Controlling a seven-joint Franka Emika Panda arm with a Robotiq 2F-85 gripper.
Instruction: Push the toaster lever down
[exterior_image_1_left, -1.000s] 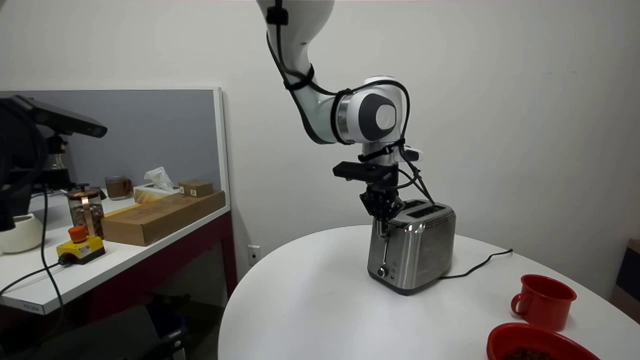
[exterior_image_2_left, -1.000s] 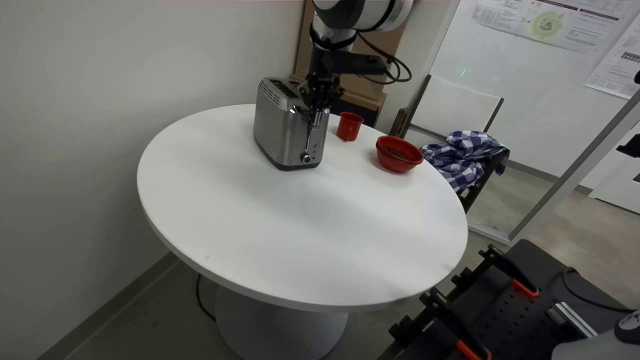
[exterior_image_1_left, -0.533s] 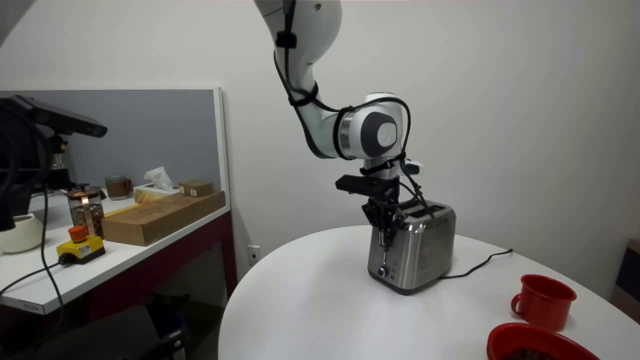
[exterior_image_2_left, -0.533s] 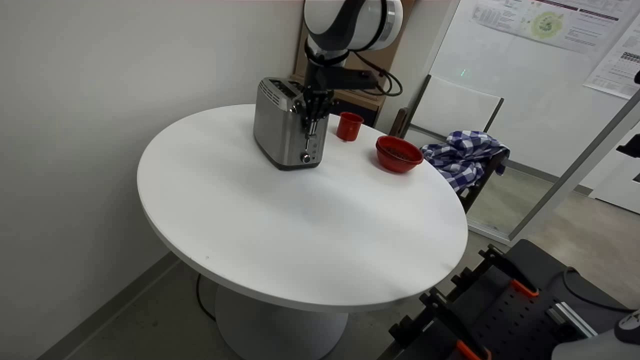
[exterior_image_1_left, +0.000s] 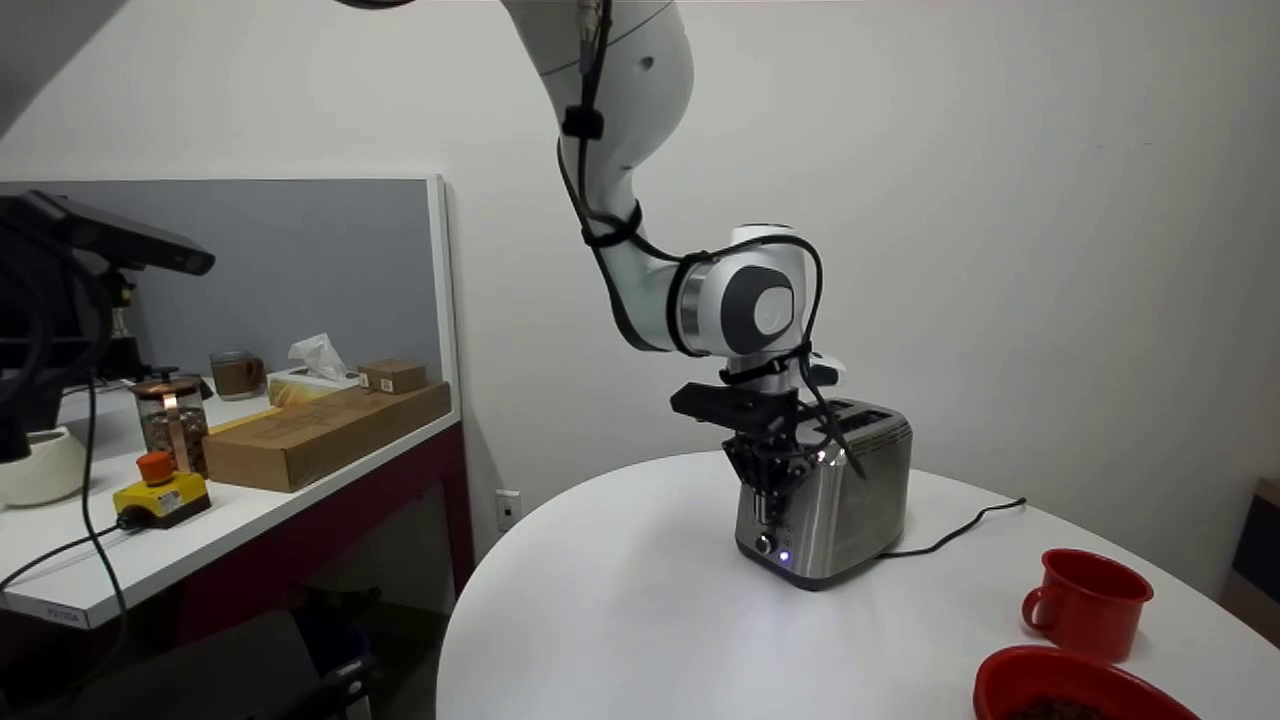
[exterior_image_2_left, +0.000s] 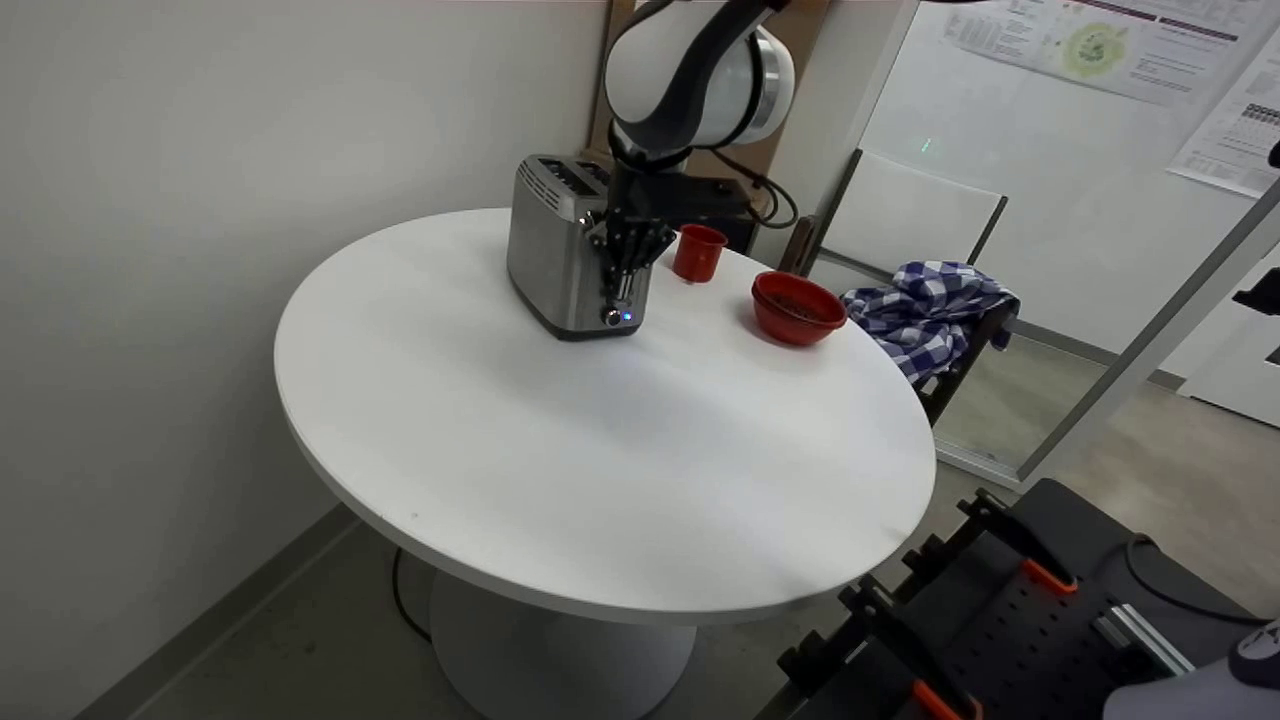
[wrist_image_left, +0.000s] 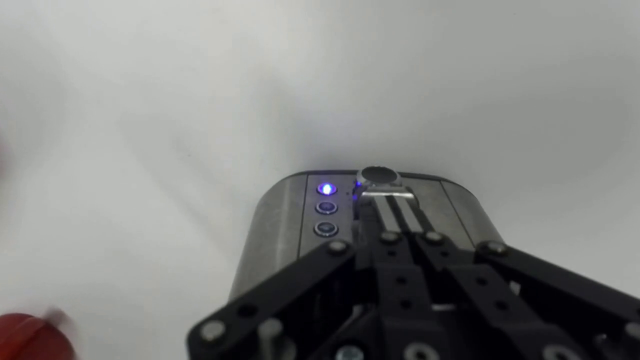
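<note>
- Table (exterior_image_2_left: 600, 480): round and white, so it has an edge but no corners.
- Arm (exterior_image_1_left: 640, 110): reaches down from above to the toaster's control end.
- Toaster (exterior_image_2_left: 555, 255): upright near the table's far edge in both exterior views.
- Gripper (wrist_image_left: 392, 200): points down against that end, low, just above the knob.
- Bowl (exterior_image_2_left: 800, 335): near the right edge in an exterior view, something dark inside.
- Cup (exterior_image_2_left: 697, 255): between toaster and bowl, near the far right edge there.
- Fingers (wrist_image_left: 386, 214): closed together, nothing seen between them; the tips seem to bear on the lever.
- Lever (wrist_image_left: 387, 193): the thing to push; mostly hidden under the tips, low on the toaster's end. The step in hand looks like the bottom of the press, with the task all but done.
- Knob (wrist_image_left: 378, 175): just below the lever; pressing further would risk loading it.
- Light (wrist_image_left: 327, 189): glowing blue-violet, which suggests the lever has caught, though the latch can't be seen. The next move calls for lifting straight up, fingers kept together, without hooking the lever; if it springs up, press again.
</note>
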